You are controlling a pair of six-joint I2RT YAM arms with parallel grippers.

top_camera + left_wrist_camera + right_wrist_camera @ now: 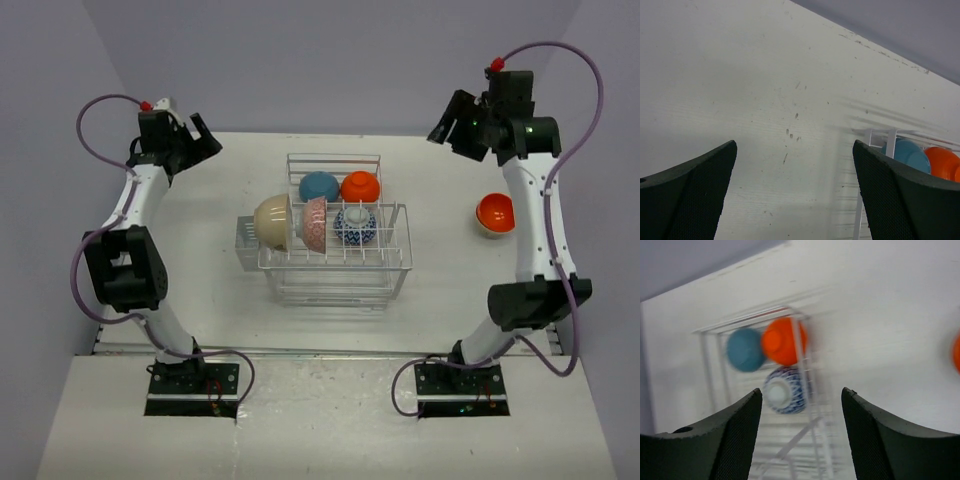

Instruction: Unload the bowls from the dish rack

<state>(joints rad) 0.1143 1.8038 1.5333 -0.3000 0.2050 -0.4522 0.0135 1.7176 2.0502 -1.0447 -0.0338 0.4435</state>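
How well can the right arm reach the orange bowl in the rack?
Probably yes: the right tool is open and empty, and the orange bowl sits uncovered in the dish rack, far right corner.

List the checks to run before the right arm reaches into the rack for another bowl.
1. Right gripper empty, jaws apart: ok.
2. Left gripper open, clear of the dish rack: ok.
3. Orange bowl on the table sits apart from the rack: ok.
4. Rack unloaded: not ok; cream bowl, pink bowl, patterned bowl, blue bowl and racked orange bowl are inside.
5. Wires clear of the patterned bowl's rim: cannot tell.
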